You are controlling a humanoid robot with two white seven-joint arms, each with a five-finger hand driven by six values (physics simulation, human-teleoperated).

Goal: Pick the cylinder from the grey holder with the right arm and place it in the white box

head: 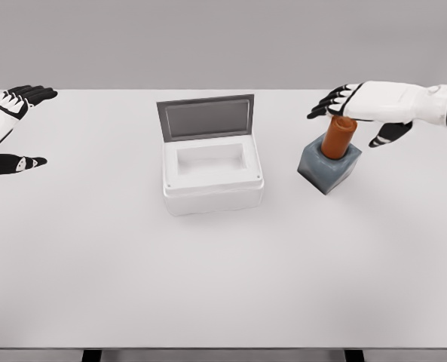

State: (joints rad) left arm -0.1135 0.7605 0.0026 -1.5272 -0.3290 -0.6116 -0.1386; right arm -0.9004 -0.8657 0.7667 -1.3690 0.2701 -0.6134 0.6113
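While the right hand (356, 113) hovers with fingers spread just above it, the orange cylinder (338, 139) stands tilted in the grey holder (329, 167) right of the open white box (212, 175), looking rigid, smooth and light, best gripped around its exposed upper half

table (223, 279) bare between grey holder (329, 167) and white box (212, 177) | raised lid (206, 117) blocks box's far side
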